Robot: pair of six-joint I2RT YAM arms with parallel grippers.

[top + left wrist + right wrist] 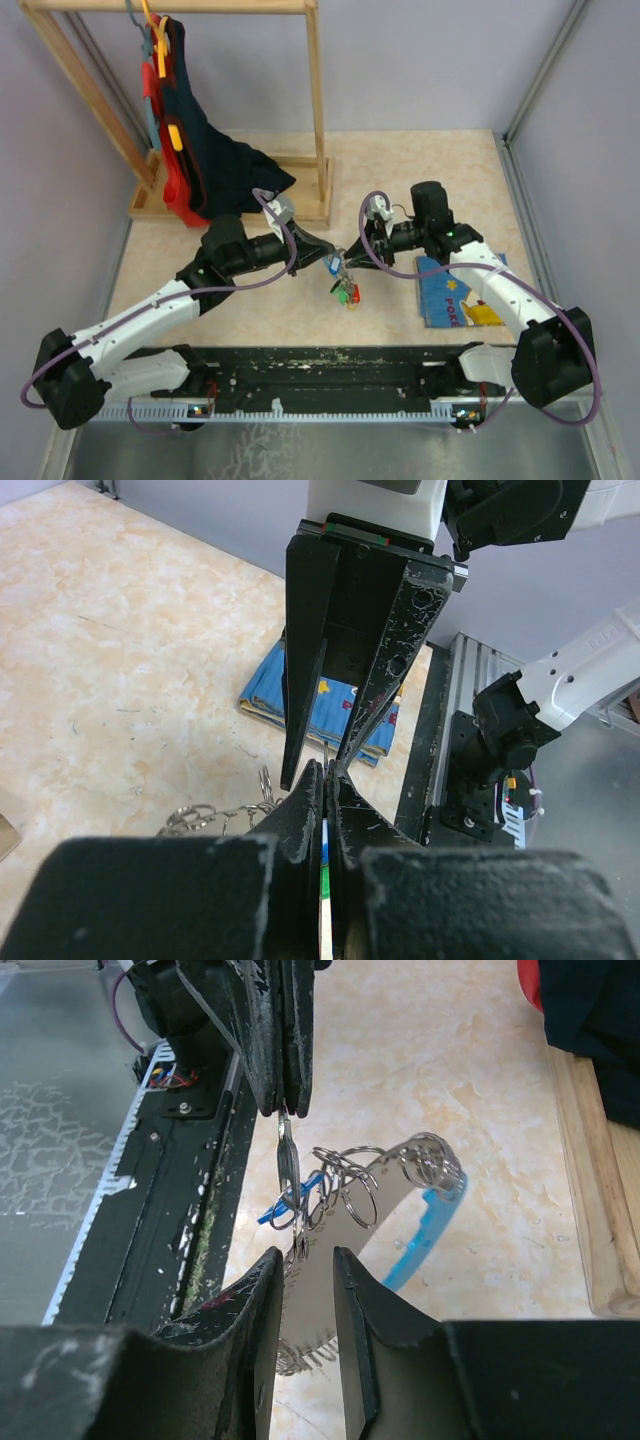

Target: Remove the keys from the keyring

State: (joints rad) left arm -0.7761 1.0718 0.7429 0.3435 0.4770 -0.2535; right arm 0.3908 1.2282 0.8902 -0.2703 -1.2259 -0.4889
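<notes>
The beige marbled table [420, 160] bears a wooden rack [318, 100] and what looks like a blue picture book [450, 295].

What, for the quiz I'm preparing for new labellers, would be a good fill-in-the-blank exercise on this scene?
1. The left gripper is shut on the bunch of keys, whose rings are silvery ____.
2. The right gripper has its fingers apart, and between them shows the strap, which has a light ____ edge.
3. The picture book lies partly under the ____ arm.
4. The clothes hang on a rack made of ____.
Missing words: metal; blue; right; wood.
</notes>
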